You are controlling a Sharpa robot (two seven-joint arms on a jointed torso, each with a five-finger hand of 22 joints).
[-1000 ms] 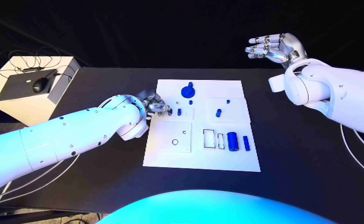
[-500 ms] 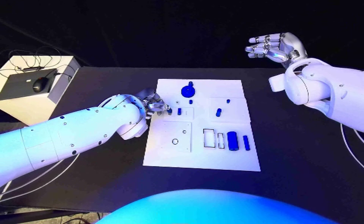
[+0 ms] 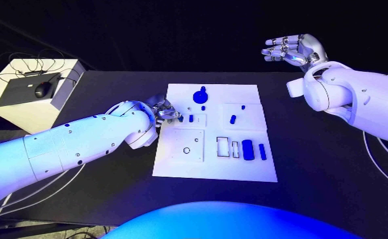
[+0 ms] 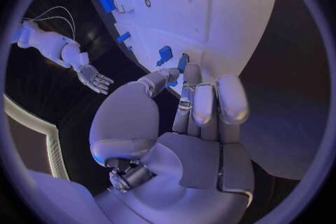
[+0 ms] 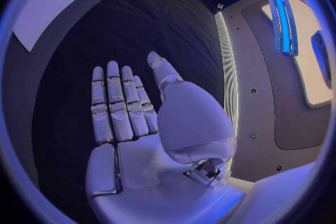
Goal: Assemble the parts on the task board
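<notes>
Board (image 3: pixel 212 163) white, in the middle of the black table (image 3: pixel 323 160), blue parts (image 3: pixel 248 151) spread across it. Left hand (image 3: pixel 165 110) at the board's left edge, fingers (image 4: pixel 183 70) pinching a small blue part (image 4: pixel 182 61). Right hand (image 3: pixel 292 49) raised well beyond the board's far right corner, fingers spread, holding nothing.

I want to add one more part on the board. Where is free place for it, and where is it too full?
The task board is bare along its near edge, below the round-hole plate. The top right corner, right of the big blue part, is free too. It is crowded around the left hand and the blue parts in the slots.
</notes>
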